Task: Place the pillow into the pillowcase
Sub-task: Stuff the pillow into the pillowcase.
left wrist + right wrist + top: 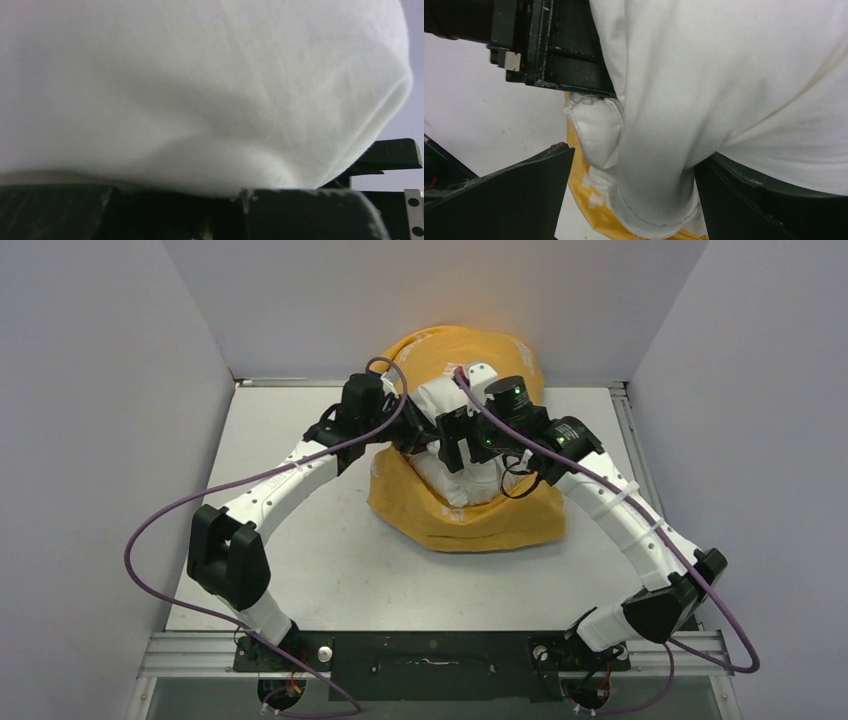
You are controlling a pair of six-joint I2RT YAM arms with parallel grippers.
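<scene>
The pillow (455,480) seems only partly inside the pillowcase (490,525), with much white showing at the mouth; left gripper (240,200) pinches pillow fabric; right gripper (634,195) gapes astride a fold.

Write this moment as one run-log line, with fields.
left gripper: shut on the pillow | right gripper: open around a pillow fold | pillowcase: pillow partly inside

The pillow (734,100) is showing soft, matt off-white cloth, creasing finely; the pillowcase (480,525) is looking thin, matt orange-yellow fabric; the table (330,570) is reading smooth, matt white.
</scene>
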